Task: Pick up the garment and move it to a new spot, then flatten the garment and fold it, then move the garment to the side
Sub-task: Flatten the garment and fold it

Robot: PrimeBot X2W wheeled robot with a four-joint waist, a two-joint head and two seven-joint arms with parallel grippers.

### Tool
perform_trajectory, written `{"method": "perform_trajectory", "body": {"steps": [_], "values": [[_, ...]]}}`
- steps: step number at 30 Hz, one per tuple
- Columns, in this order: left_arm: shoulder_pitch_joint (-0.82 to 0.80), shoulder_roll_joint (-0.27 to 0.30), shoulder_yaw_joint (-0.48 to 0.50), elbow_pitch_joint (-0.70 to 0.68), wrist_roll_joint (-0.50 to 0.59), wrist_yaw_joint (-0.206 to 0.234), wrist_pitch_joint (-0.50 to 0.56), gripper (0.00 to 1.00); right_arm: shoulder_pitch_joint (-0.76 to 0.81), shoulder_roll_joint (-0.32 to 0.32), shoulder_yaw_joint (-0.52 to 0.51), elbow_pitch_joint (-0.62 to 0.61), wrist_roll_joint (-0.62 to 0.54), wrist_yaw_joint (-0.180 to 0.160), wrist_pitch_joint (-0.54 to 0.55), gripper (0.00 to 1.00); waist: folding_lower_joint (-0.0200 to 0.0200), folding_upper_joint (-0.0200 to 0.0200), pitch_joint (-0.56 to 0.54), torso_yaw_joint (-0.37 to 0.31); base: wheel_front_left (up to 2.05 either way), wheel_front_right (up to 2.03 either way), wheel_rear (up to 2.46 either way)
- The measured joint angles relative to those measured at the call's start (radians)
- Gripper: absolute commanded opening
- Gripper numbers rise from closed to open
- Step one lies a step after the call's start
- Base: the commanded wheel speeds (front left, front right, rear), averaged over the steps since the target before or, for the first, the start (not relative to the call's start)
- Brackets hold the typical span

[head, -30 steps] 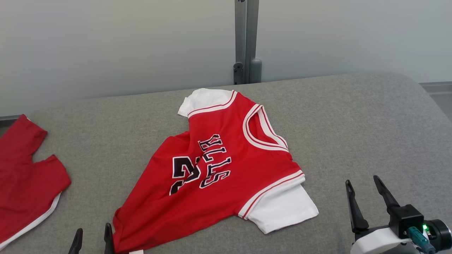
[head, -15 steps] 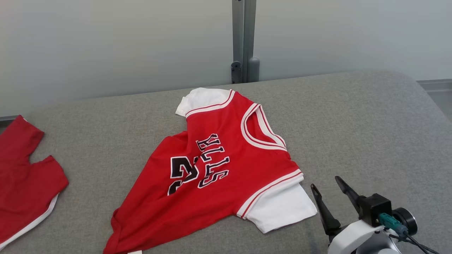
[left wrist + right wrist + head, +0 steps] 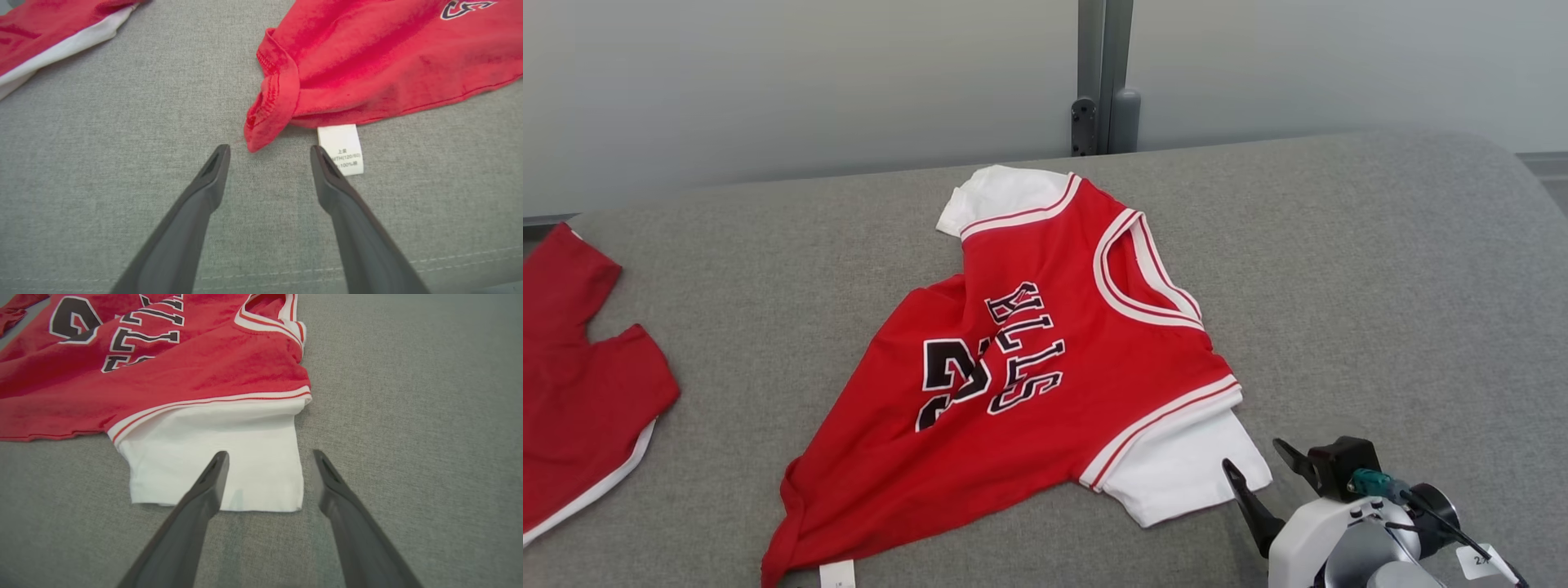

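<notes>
The garment (image 3: 1045, 359) is a red jersey with white sleeves and black lettering, lying rumpled in the middle of the grey table (image 3: 1380, 269). My right gripper (image 3: 1252, 455) is open at the near right, its fingertips just off the near white sleeve (image 3: 1176, 469). In the right wrist view that gripper (image 3: 270, 454) straddles the sleeve's (image 3: 196, 457) near right corner without closing on it. My left gripper (image 3: 269, 149) is open just short of the jersey's rolled red hem corner (image 3: 269, 110). A white care label (image 3: 341, 149) lies beside its right finger.
A second red garment with white trim (image 3: 580, 384) lies at the table's left edge and also appears in the left wrist view (image 3: 53, 28). A pale wall with a grey post (image 3: 1104, 73) stands behind the table. The table's right part is bare grey fabric.
My right gripper has moved left, up to the white sleeve. The head view has shifted, and the left fingertips have slipped below its bottom edge. The jersey lies as before.
</notes>
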Motion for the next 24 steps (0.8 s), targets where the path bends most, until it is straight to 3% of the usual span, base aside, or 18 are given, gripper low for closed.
{"method": "perform_trajectory", "body": {"steps": [8,11,12,17,24], "values": [[-0.083,0.015,-0.013,0.105,0.028,0.004,-0.058,1.0,-0.028,0.006,0.009,0.028,0.002,0.0,-0.032,1.0,0.0,0.0,0.043,0.0,0.0,0.0,0.0],[-0.101,0.016,-0.017,0.127,0.033,0.005,-0.075,0.75,-0.034,0.006,0.009,0.039,0.002,0.0,-0.04,1.0,0.0,0.0,0.049,-0.003,0.0,0.0,0.0],[-0.106,0.017,-0.019,0.132,0.033,0.005,-0.08,0.75,-0.035,0.007,0.009,0.043,0.002,0.0,-0.041,1.0,0.0,0.0,0.05,-0.004,0.0,0.0,0.0],[-0.123,0.019,-0.032,0.153,0.034,0.004,-0.092,0.51,-0.037,0.009,0.01,0.067,0.001,0.0,-0.04,1.0,0.0,0.0,0.051,-0.005,0.0,0.0,0.0],[-0.142,0.022,-0.059,0.182,0.026,0.001,-0.109,0.29,-0.058,0.016,0.027,0.108,-0.004,0.0,-0.024,1.0,0.0,0.0,0.052,0.0,0.0,0.0,0.0]]}}
